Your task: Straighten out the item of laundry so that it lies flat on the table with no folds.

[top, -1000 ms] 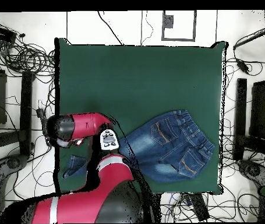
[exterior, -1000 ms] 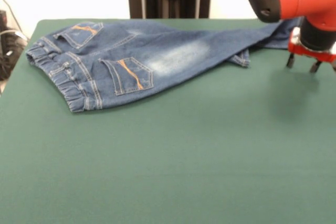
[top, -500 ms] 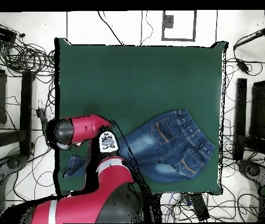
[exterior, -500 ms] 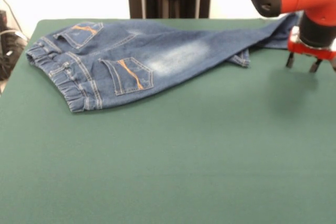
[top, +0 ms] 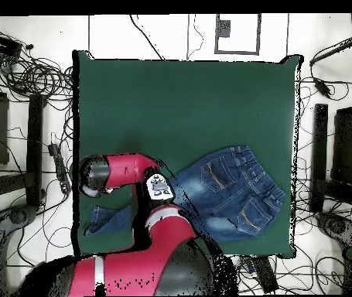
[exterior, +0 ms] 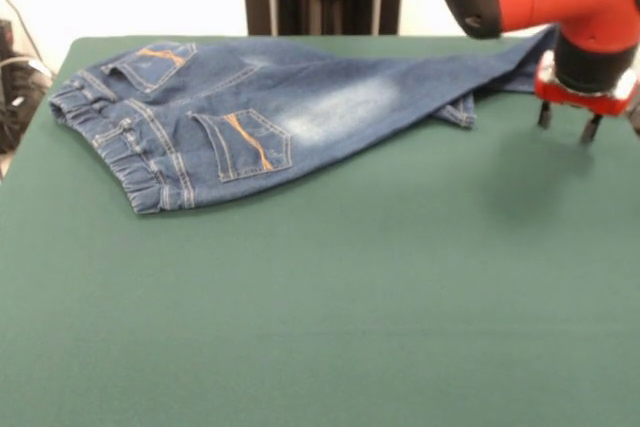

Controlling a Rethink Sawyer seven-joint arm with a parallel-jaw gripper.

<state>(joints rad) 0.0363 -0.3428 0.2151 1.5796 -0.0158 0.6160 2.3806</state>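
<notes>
Nearest the front camera, from six o'clock up past the middle, the table (exterior: 330, 327) is bare green cloth. Beyond that, the jeans (exterior: 270, 112) lie across the far half, running from about ten o'clock, where the gathered waistband (exterior: 110, 152) sits near the table's edge, to about two o'clock, where one leg stretches away towards the arm. They lie back side up, both orange-stitched pockets showing. The seat and upper legs look fairly flat. The second leg appears tucked or folded beneath the first, with only its hem (exterior: 458, 114) poking out near the middle right, so the garment is not yet spread.

Further right, at about two to three o'clock, the gripper (exterior: 563, 125) hangs just above the cloth, its two dark fingertips parted and holding nothing, close beside the outstretched leg's end.

My judgement: small denim like this is light and limp but has some body, with firmer hems and waistband. It should drag across the felt with mild friction rather than slide freely. A hem or leg end is the sensible place to pinch, pulling away from the waistband, and the tucked leg likely needs its own pull sideways to open it.
</notes>
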